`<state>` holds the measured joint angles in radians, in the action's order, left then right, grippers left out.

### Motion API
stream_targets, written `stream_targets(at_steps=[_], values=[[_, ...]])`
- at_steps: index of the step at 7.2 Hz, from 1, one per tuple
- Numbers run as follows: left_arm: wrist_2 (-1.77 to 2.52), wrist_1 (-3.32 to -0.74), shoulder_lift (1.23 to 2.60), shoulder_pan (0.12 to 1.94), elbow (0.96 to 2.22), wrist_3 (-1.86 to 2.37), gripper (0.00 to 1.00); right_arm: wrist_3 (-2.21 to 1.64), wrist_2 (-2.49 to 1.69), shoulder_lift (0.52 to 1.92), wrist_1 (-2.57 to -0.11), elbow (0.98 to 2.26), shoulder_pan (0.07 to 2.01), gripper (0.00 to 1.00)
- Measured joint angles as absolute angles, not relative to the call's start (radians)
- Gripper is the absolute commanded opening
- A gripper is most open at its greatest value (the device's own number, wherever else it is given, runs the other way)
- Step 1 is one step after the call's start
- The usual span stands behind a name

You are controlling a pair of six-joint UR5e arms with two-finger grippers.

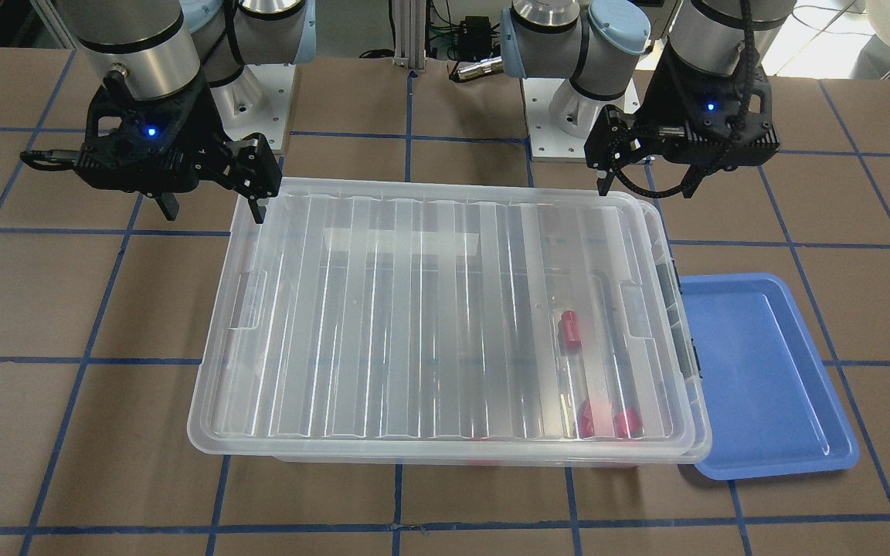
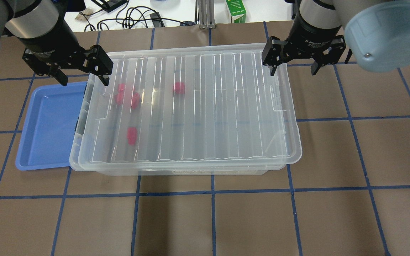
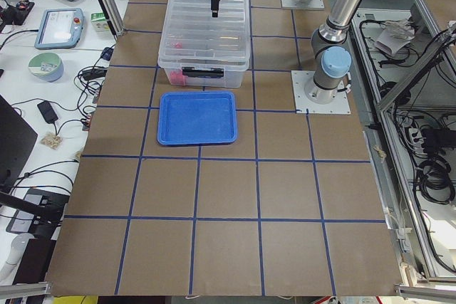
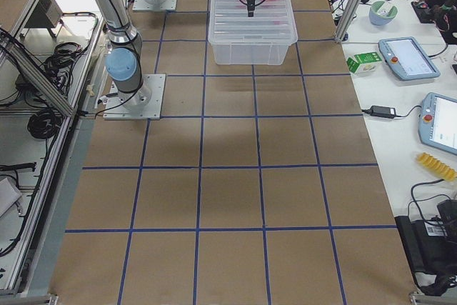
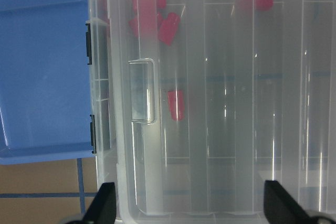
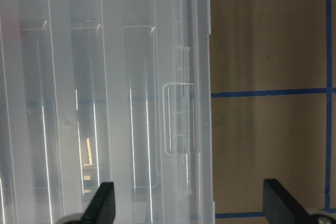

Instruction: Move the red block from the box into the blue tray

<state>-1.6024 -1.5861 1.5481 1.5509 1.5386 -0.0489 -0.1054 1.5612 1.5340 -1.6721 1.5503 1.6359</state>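
Both left gripper [image 2: 84,76] & right gripper [image 2: 293,67] hang w/ fingers [image 2: 101,67] spread, empty, over opp. ends of the box [image 2: 190,171], lid [image 2: 208,106] still on: step looks like lid removal, next calls for gripping both lid ends & lifting level. Red block [image 5: 176,104] lies inside, at the blue tray [image 2: 45,124] end. Left wrist view shows it beneath the lid; right wrist view shows no red.

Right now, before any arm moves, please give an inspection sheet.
Surface: brown table, blue tape grid.
Box: clear, lid on.
Blue tray: empty, beside the box.
Red block: inside the box, near its tray end.
Clutter: other red blocks in the box.
Grippers: left gripper and right gripper open, over opposite lid ends.
Cables: on the far bench.
Surroundings: green carton on that bench.
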Motion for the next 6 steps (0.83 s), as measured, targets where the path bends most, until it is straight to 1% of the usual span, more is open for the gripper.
stream_targets(at_steps=[2,4,6], values=[[-1.603,-1.586,1.548,1.551,1.539,-0.049,1.0,-0.048,1.551,1.536,-1.682,1.577,1.576,1.0],[-1.604,-1.585,1.547,1.551,1.539,-0.049,1.0,-0.038,1.552,1.519,-1.779,1.671,1.562,1.0],[-1.602,-1.585,1.547,1.551,1.539,-0.049,1.0,-0.039,1.551,1.442,-1.898,1.725,1.56,1.0]])
